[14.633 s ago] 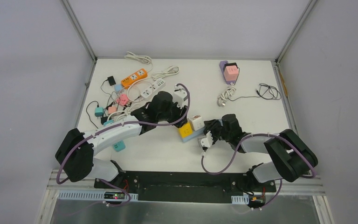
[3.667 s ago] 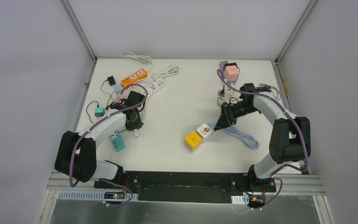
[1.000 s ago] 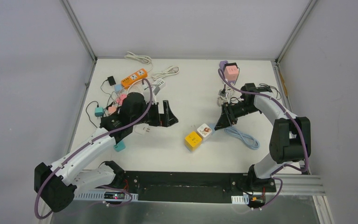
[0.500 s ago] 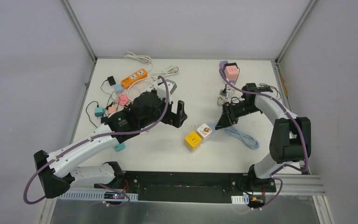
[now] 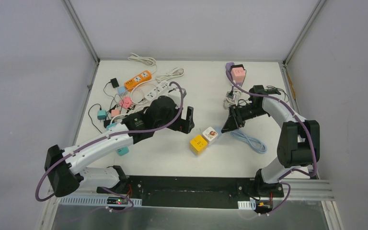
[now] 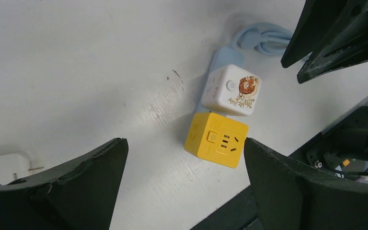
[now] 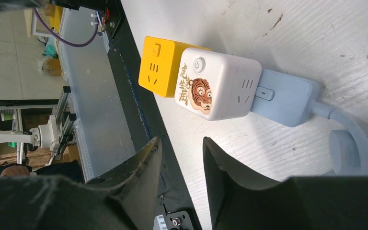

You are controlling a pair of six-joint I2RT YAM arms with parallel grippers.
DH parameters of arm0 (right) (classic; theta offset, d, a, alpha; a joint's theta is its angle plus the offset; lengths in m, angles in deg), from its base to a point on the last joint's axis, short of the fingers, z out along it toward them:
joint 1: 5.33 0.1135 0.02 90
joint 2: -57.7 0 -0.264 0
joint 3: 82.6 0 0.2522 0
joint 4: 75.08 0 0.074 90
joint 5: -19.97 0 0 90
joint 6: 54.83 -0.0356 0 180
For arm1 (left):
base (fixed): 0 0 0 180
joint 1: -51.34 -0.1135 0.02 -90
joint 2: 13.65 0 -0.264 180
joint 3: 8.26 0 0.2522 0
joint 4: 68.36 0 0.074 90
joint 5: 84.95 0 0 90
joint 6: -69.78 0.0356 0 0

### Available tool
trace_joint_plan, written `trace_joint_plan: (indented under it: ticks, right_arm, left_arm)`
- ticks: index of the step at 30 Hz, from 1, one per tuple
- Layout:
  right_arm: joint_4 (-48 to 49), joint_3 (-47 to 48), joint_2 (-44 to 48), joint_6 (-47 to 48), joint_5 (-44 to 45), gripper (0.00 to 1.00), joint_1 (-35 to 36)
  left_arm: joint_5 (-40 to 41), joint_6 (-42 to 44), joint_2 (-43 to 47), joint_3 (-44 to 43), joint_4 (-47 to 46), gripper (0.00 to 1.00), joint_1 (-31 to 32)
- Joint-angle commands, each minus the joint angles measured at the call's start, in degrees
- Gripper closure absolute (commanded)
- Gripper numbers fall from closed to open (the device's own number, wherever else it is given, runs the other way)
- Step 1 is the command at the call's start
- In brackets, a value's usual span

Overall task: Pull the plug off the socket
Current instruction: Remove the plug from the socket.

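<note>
A yellow cube socket (image 5: 198,143) sits joined to a white cube socket with a tiger print (image 5: 211,133). A light blue power strip lies under the cubes, and its blue cable (image 5: 249,140) coils away to the right. My left gripper (image 5: 188,120) hovers just left of and above the cubes, open wide. In its wrist view the yellow cube (image 6: 215,146) lies near the right finger. My right gripper (image 5: 227,125) stands partly open with nothing in it, just right of the white cube (image 7: 218,91).
At the back left lie an orange power strip (image 5: 139,79), a white strip (image 5: 158,88) and several small adapters with tangled cords. A pink and purple socket block (image 5: 237,73) and a thin black cable (image 5: 275,93) are at the back right. A teal adapter (image 5: 122,151) is under the left arm.
My left arm has swung right, away from the pile of strips and toward the cubes, still open wide. The right arm has risen and moved aside, and the cubes have shifted a little.
</note>
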State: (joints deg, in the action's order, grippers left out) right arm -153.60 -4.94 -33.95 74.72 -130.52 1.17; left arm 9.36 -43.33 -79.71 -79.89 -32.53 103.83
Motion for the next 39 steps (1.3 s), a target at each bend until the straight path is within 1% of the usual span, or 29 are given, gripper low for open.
trace_joint_plan:
  ticks: [1, 4, 10, 16, 21, 26, 30, 34, 39]
  right_arm:
    - [1.4, -0.2, 2.7, 0.7, -1.5, 0.59, -0.4]
    - [1.8, -0.3, 2.8, 0.2, -1.2, 0.59, -0.4]
    - [2.3, -0.6, 2.8, -0.1, -1.0, 0.59, -0.6]
    - [2.3, -0.7, 2.8, -0.1, -1.0, 0.59, -0.7]
    - [2.4, -0.7, 2.8, -0.1, -1.0, 0.59, -0.8]
    - [2.4, -0.8, 2.8, -0.1, -0.9, 0.59, -0.9]
    - [2.4, -0.8, 2.7, -0.1, -1.1, 0.59, -0.9]
    - [2.4, -0.8, 2.7, -0.1, -1.0, 0.59, -1.0]
    - [2.4, -0.9, 2.7, -0.1, -1.1, 0.59, -1.0]
  left_arm:
    - [-6.4, -3.9, -6.0, -3.5, -0.2, 0.08, 1.0]
    - [-4.7, -2.8, -9.6, -5.6, 1.1, 0.1, 4.3]
    - [3.7, 0.6, -17.0, -11.8, 6.2, 0.1, 11.1]
    - [7.7, 2.7, -25.8, -18.8, 12.5, 0.12, 15.0]
    - [9.9, 4.1, -30.1, -22.8, 17.2, 0.13, 16.0]
    - [12.1, 4.2, -31.0, -23.0, 18.7, 0.13, 16.1]
    - [11.3, 4.4, -31.7, -22.7, 18.7, 0.13, 16.1]
    - [9.4, 4.8, -32.7, -22.5, 18.6, 0.15, 16.1]
    - [9.0, 5.3, -33.4, -22.1, 18.4, 0.16, 16.1]
